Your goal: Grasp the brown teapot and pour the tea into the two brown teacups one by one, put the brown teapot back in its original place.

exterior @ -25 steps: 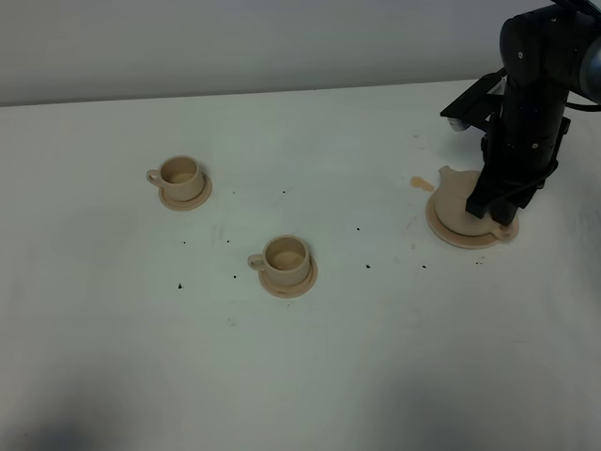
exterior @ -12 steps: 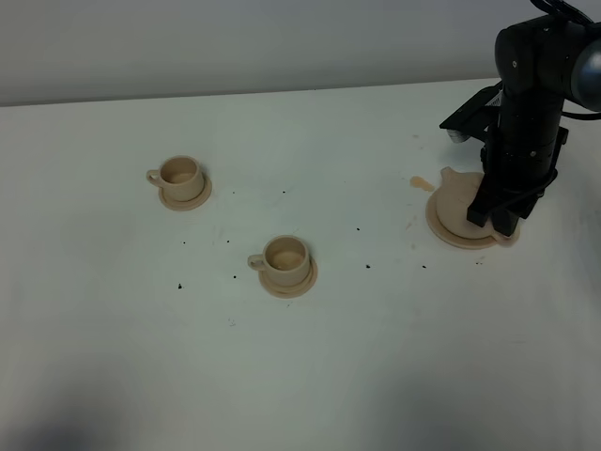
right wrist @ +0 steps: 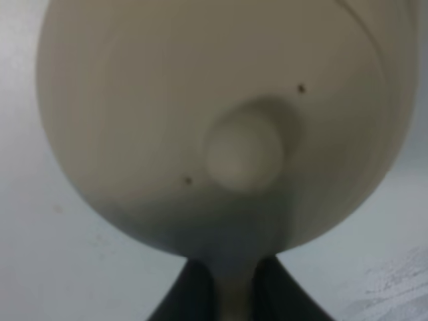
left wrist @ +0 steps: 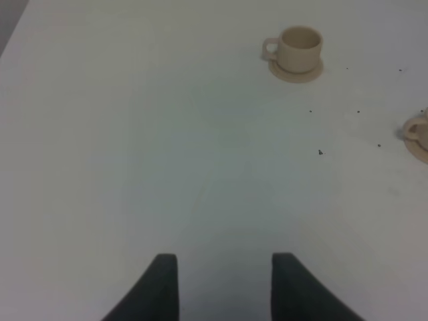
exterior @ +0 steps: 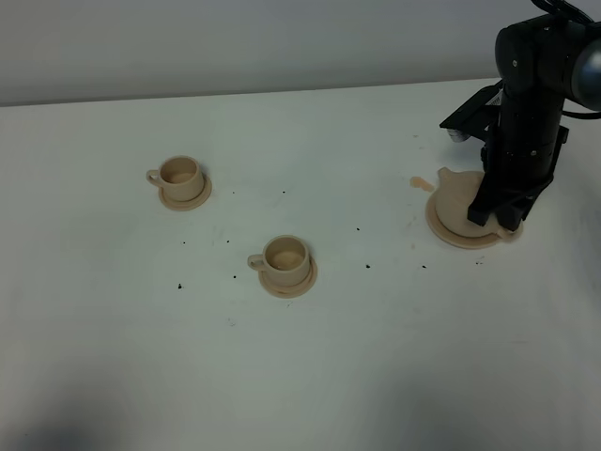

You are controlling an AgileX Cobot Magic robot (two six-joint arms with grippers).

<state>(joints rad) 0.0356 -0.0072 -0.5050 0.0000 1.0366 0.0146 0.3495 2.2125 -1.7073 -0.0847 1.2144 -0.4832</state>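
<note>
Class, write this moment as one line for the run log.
stage: grasp | right hand: shut on brown teapot handle | brown teapot: on large saucer | left hand: open, empty | two teacups: upright

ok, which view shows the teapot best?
Right wrist: the teapot fills the frame, lid knob plain, though blurred. Exterior high shows only its spout and a bit of body beside the arm. Left wrist misses it.

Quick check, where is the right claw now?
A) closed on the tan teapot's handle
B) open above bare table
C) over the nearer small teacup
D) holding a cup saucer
A: the right claw pinches the round beige-tan ceramic teapot by its loop handle, with the pot on its wide flat saucer.
</note>
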